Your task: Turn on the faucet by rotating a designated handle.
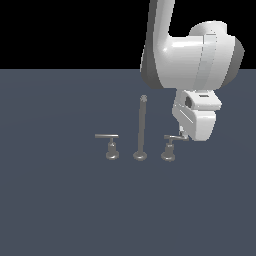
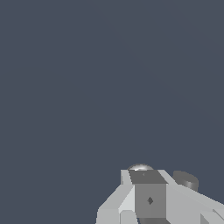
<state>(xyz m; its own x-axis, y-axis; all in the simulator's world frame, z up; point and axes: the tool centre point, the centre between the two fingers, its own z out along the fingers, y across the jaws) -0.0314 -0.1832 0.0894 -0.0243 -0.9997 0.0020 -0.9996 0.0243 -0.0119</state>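
Gripper [image 1: 183,134], its opening hidden from view, meets the tip of the designated handle [image 1: 170,148], whose bar lies level, pointing to 3 o'clock. Faucet spout [image 1: 141,130] stands upright at its 9 o'clock; twin handle [image 1: 111,145] beyond.

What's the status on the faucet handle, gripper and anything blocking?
Gripper low at the bar tip of the designated handle; open or shut unclear. Spout and twin handle stand apart, untouched. Nothing in the way.
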